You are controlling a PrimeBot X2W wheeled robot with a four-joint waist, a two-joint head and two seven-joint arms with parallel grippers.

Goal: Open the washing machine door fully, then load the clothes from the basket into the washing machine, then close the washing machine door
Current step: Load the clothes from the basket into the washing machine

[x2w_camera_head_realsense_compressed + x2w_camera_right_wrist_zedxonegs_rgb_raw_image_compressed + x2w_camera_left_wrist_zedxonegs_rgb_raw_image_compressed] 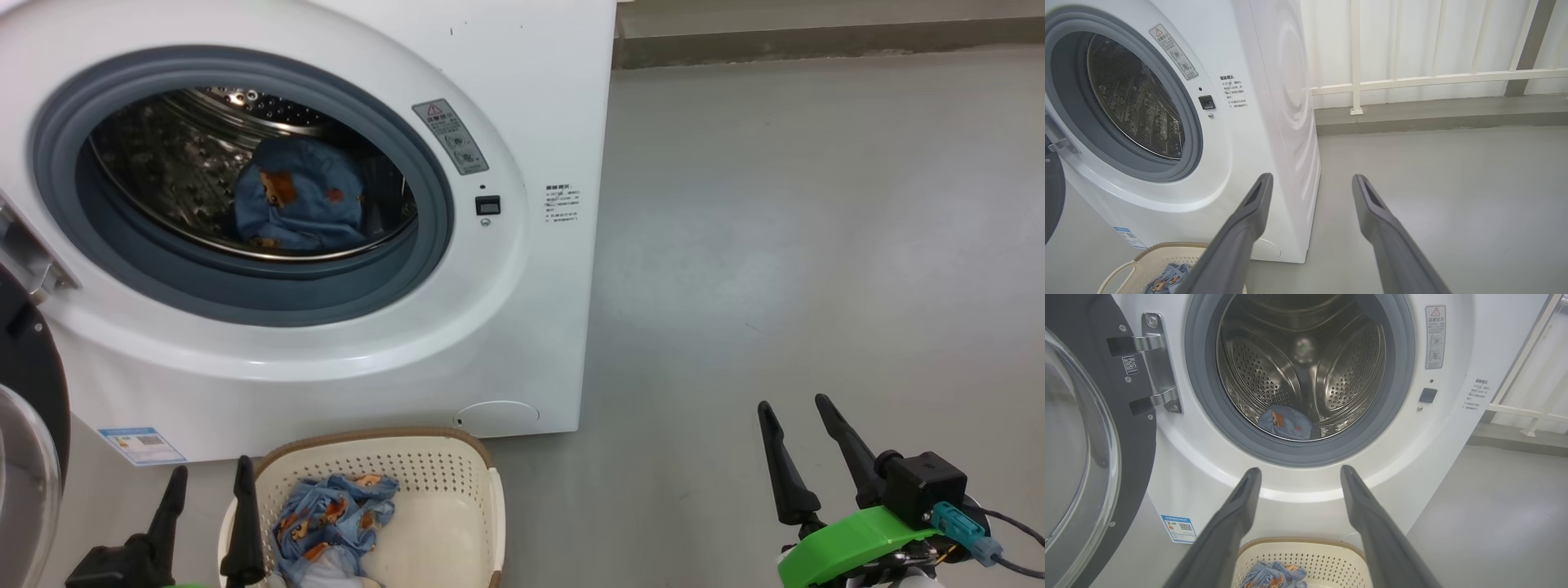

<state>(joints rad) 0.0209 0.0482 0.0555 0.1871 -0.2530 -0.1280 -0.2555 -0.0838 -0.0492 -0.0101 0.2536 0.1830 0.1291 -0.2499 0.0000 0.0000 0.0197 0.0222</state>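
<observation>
Machine first: the big white front-loading washing machine (522,98) stands ahead of both jaws, its steel drum exposed. Its large round door with the glossy black rim and bulging glass window (1133,465) hangs swung wide, out to the left of my left jaws. The small cream perforated plastic basket with the brown woven-look rim (367,438) sits on the grey floor (816,245) just beside my left jaws, to their right. Light blue clothes printed with orange-brown cartoon faces (326,510) lie in it, and one such garment (298,204) is already in the drum. Both my left jaws and right jaws are released and empty.

As I judge it, a shallow pinch on the bunched cloth could leave a tail across the grey-blue rubber seal (245,294), where the door would trap it. A finger catching the rim could tip the basket.

My left wrist view gives the door's steel hinge (1157,363) and the drum's back wall. The right wrist view adds a white railing (1412,79).
</observation>
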